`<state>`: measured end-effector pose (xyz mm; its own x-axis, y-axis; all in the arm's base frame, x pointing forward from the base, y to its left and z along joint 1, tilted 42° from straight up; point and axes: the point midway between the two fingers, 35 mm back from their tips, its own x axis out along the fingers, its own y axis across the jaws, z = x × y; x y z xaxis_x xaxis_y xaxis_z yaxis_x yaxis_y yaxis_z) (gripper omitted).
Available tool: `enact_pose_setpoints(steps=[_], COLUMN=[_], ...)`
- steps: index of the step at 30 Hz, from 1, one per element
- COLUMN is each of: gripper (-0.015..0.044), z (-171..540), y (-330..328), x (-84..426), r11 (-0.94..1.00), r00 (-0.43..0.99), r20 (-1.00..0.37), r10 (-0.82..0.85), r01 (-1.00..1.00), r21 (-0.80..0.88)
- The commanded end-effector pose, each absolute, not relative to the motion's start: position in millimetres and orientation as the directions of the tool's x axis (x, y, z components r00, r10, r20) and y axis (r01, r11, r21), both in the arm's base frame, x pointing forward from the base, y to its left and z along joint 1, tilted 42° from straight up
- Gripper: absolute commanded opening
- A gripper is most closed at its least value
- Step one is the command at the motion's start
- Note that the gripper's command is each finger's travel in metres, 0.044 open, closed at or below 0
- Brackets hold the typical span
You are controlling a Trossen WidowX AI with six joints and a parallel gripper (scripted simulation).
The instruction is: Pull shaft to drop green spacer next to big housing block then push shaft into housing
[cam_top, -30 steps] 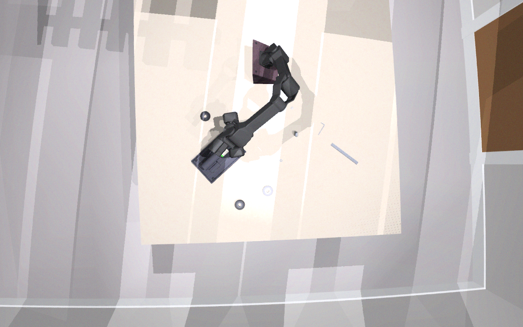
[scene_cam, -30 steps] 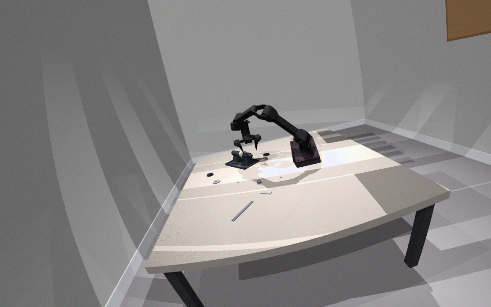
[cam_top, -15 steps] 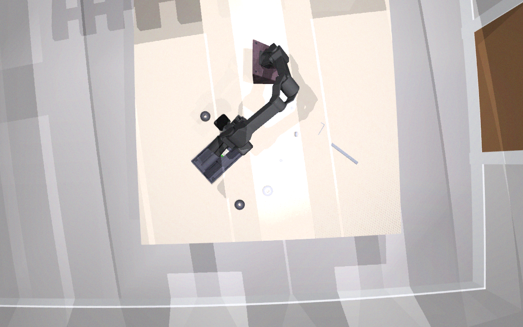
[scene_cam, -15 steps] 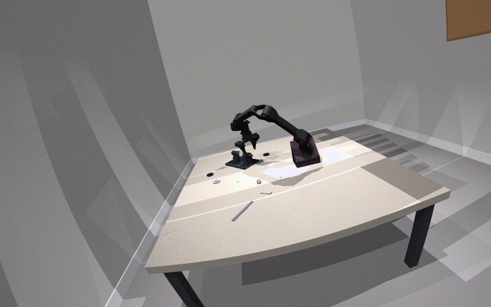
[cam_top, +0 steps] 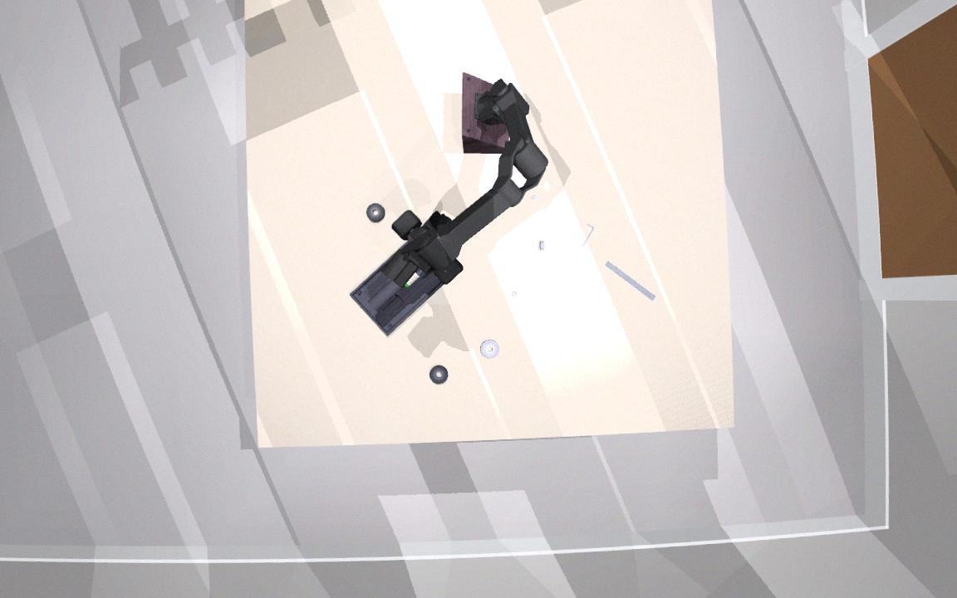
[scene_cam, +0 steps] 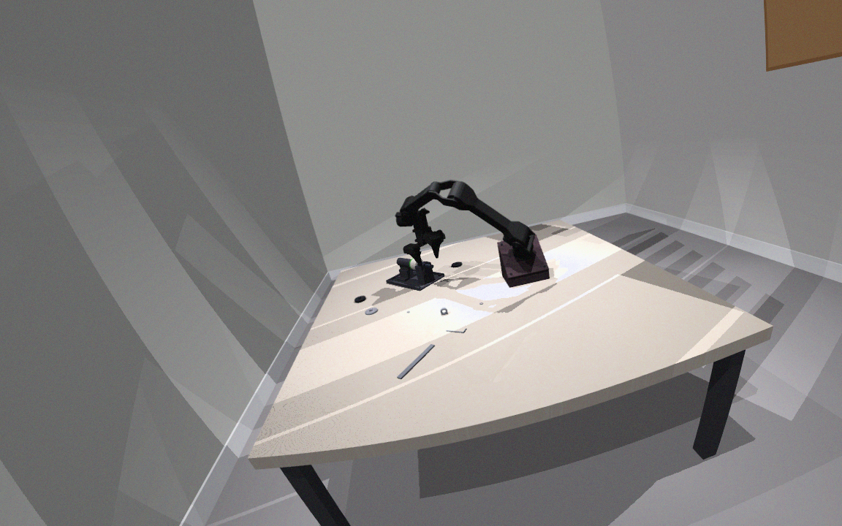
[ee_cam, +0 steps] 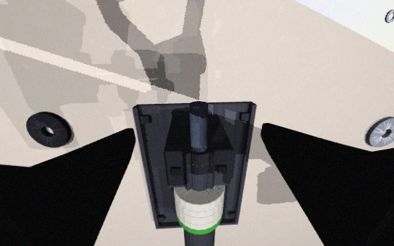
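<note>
gripper (cam_top: 409, 276) (scene_cam: 427, 259) (ee_cam: 199, 132) spread, nothing pinched; shaft (ee_cam: 198, 131) sits between and below the fingertips, green spacer (cam_top: 406, 285) (scene_cam: 412, 262) (ee_cam: 200, 231) further along it; closing off-axis could skew the shaft, overpulling could shed a white spacer (ee_cam: 198, 213) too

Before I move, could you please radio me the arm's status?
Gripper open, nothing held. Green spacer on shaft, beside white spacers. Nothing visible between fingers and shaft.
</note>
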<state>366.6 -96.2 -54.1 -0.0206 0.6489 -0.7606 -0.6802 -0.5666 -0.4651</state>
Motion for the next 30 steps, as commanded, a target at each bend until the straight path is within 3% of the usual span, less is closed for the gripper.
enact_pose_setpoints(steps=[1, 30], gripper=[0.0440, 0.0440], z=[-59, -77], y=[-90, -72], x=[367, 366], r11=[-0.562, -0.561], r00=[-0.022, -0.022], r20=[-0.756, -0.755], r10=[0.654, 0.655], r01=[-0.684, -0.683], r21=[-0.466, -0.467])
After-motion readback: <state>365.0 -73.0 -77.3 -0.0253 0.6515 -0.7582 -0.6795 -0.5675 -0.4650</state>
